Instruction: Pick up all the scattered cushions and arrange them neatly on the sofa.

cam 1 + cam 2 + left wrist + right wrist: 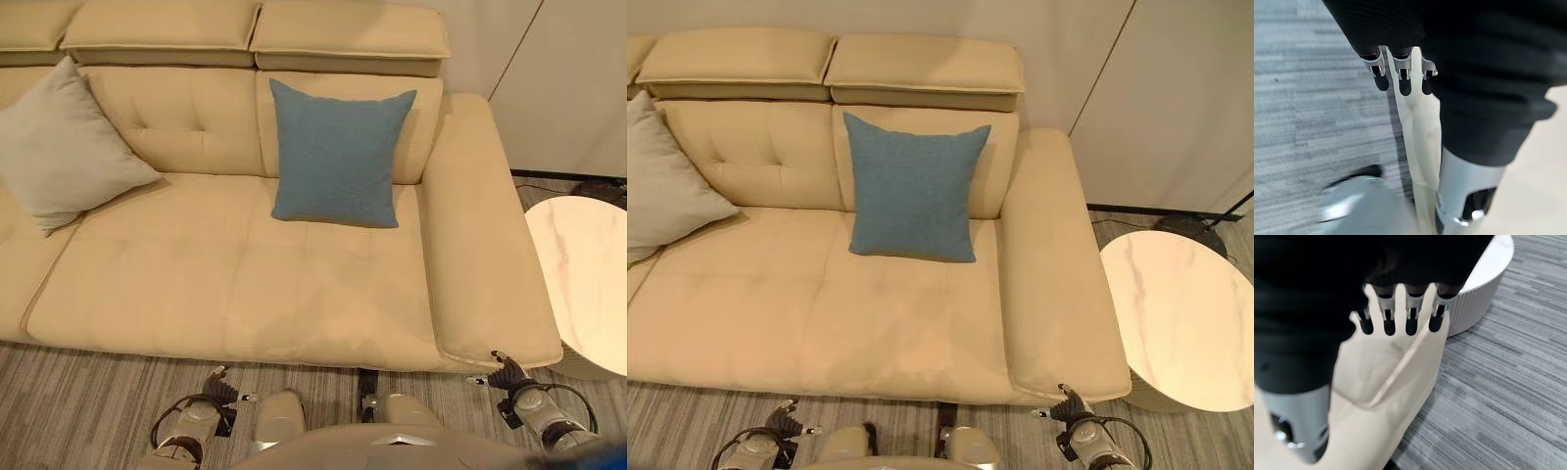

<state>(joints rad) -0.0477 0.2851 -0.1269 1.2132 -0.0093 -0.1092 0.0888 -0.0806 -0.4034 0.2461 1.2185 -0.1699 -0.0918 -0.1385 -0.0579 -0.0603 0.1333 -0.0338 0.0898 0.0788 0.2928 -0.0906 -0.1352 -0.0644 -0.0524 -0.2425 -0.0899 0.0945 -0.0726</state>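
A blue cushion (338,152) stands upright against the backrest of the beige sofa (245,284), over the right seat. A light grey cushion (59,147) leans on the backrest further to the left. My left hand (220,387) hangs low in front of the seat edge, its fingers (1400,73) straight and holding nothing. My right hand (509,372) hangs by the front corner of the right armrest, with its fingers (1410,316) straight and empty over that corner (1386,367).
A round white marble-topped table (583,279) stands close to the sofa's right armrest. Grey striped carpet (1312,98) runs along the sofa's front. The seat between the two cushions is bare.
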